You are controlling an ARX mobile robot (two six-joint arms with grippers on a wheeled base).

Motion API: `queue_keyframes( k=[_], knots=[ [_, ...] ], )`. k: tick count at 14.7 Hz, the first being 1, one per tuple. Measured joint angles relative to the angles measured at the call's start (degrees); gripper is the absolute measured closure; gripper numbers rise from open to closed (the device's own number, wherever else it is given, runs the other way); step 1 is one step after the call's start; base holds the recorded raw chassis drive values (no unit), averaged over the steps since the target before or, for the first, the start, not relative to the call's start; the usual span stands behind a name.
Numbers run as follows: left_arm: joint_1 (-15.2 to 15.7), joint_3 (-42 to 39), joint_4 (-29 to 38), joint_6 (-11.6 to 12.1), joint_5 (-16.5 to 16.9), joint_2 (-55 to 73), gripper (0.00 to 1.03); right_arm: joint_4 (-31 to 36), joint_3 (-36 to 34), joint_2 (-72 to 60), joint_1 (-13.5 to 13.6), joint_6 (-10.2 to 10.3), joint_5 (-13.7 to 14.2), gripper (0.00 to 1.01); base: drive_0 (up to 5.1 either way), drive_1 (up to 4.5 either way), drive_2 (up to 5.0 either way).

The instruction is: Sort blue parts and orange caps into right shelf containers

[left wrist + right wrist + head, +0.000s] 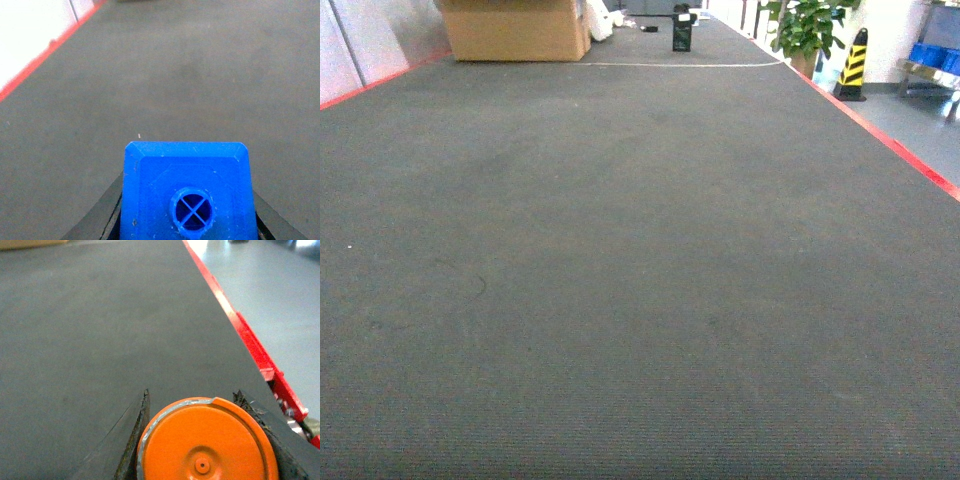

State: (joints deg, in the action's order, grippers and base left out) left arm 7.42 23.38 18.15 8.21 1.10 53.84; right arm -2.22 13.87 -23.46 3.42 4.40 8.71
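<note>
The left gripper (187,220) is clamped on a blue part (186,192), whose holed face points at the wrist camera; its long axis cannot be judged. The right gripper (207,440) is closed on an orange cap (207,442), flat end toward the camera, body hidden. Both parts are cut off by the lower frame edge. Beyond lies grey carpet (640,280), then a cardboard box (515,28). Neither arm appears in the head view.
</note>
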Motion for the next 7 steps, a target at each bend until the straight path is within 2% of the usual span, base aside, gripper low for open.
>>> queue_keyframes(
  k=[7],
  knots=[
    [-0.09, 1.36, 0.13, 0.83, 0.04, -0.09, 0.58, -0.26, 0.24, -0.42, -0.02, -1.05, 0.2, 0.57, 0.0, 0.0, 0.0]
  ],
)
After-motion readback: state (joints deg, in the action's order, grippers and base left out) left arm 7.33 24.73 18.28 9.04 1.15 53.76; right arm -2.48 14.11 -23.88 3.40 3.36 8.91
